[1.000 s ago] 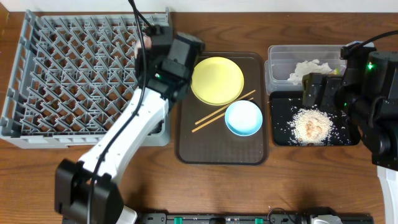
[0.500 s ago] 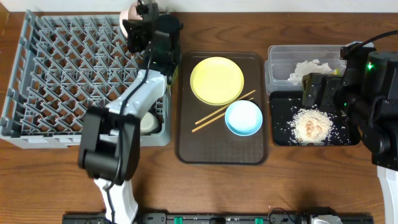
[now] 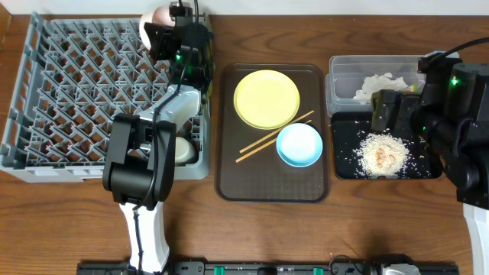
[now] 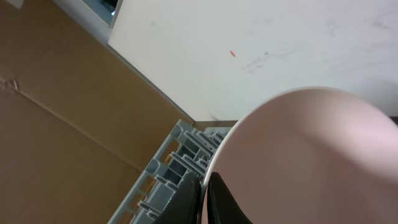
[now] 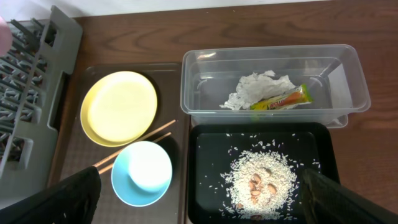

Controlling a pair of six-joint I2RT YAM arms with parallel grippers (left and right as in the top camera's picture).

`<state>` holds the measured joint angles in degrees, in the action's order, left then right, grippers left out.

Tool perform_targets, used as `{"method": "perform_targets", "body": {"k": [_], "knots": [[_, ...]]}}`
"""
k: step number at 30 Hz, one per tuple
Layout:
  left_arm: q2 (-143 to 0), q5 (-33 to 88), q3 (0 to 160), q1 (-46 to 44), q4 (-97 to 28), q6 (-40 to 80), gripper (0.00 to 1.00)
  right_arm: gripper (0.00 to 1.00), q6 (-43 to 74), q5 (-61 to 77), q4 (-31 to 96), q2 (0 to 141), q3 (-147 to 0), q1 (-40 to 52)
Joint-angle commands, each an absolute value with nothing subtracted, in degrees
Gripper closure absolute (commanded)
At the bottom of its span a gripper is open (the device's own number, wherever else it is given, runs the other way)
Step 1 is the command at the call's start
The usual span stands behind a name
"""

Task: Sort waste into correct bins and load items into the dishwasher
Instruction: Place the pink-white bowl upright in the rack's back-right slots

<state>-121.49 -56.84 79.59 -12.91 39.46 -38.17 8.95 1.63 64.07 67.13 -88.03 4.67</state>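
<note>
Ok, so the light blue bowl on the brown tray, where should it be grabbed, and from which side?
Pinch the rim of the light blue bowl from straight above, one finger inside and one outside. It sits upright and open, so the thin rim is probably the easiest edge to grip. Take the side facing the black tray, since the chopsticks lie close along the opposite side.

Left gripper (image 3: 160, 29) has travelled from above the right edge of the dish rack (image 3: 69, 99) to its far rim, carrying the pale cup (image 3: 155, 13) pinched by its rim. The arm now folds back on itself, uncovering the white bowl (image 3: 183, 150) in the rack's near right corner.
</note>
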Motion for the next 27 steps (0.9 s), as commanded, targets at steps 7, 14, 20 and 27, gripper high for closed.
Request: {"method": "perform_targets", "body": {"k": [7, 14, 20, 27], "knots": [[-122.54, -56.21, 80.09, -12.95, 36.03, -39.11, 0.93, 0.01, 9.15, 1.1, 64.12, 67.2, -88.23, 4.14], [-123.04, -56.4, 80.09, -13.67, 35.73, -39.0, 0.93, 0.01, 9.15, 1.1, 64.12, 67.2, -88.23, 4.14], [-123.04, -56.62, 80.09, -15.31, 30.7, -38.98, 0.93, 0.01, 9.17, 1.1, 64.12, 67.2, -88.23, 4.14], [-123.13, -58.63, 80.09, -16.1, 29.61, -38.96, 0.92, 0.01, 9.15, 1.1, 64.12, 67.2, -88.23, 4.14]]}}
